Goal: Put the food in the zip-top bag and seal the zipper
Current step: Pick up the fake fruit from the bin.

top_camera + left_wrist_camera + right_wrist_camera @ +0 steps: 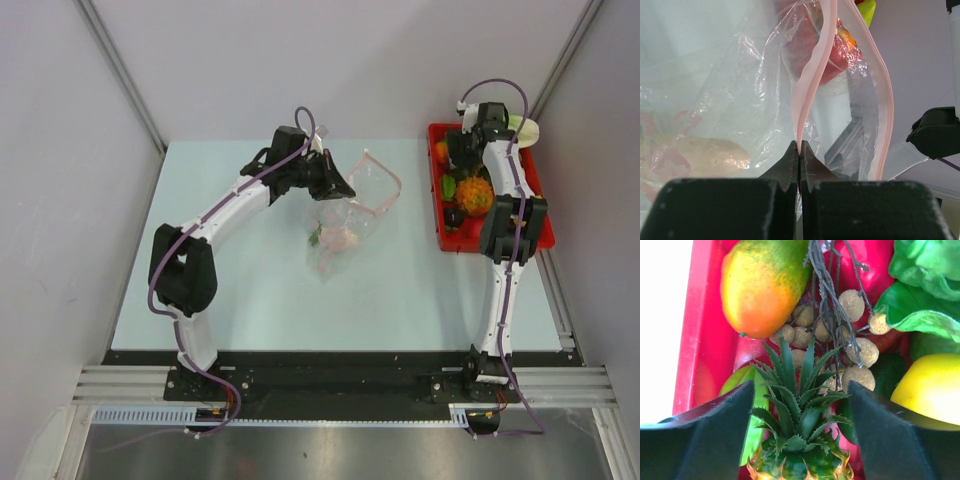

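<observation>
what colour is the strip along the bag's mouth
The zipper strip is pale pink, clearest in the left wrist view.

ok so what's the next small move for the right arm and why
Probably lower the right gripper and close on the pineapple. Its open fingers straddle the leafy crown in the red tray without gripping, and the left gripper is pinched shut on the zipper, with the zip-top bag mouth gaping.

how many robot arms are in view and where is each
2. The left arm reaches to the zip-top bag, jaws shut on its zipper. The right arm stretches over the red tray, jaws open either side of a pineapple. Neither is hidden.
</observation>
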